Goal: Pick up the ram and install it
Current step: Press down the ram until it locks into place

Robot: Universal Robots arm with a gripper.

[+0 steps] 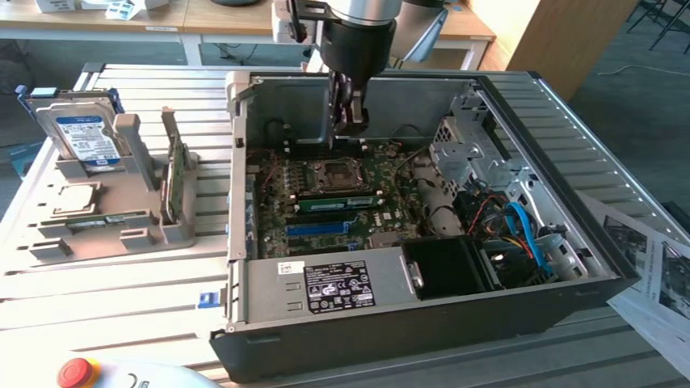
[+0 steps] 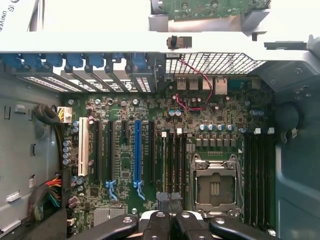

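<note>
**Hovering shut over the board, ram standing in its slot**

We are looking into the open case [image 1: 323,339] and finding the gripper [image 1: 350,121] hanging above the motherboard [image 1: 323,238], close to the case's rear wall. Its fingers are pressed together, and we are seeing nothing green between them, so we are judging it to be carrying nothing. In the wrist view the gripper [image 2: 172,220] is pointing straight down over the ends of the black slots that run beside the socket [image 2: 215,187], probably so that the fingers line up with the length of a slot.

We are reading the ram [image 1: 339,202] as the narrow green stick standing on edge between the socket [image 1: 326,172] and the blue slot [image 1: 321,229]. It is lying level and parallel to that slot, which is why we are taking it as seated and not just resting there, though we are not able to check its latches. The gripper is hanging clear of it, above and towards the rear wall.

Out on the exterior view's left, the tray [image 1: 108,242] is holding the broader green card [image 1: 173,182] upright, well apart from the gripper.
</note>
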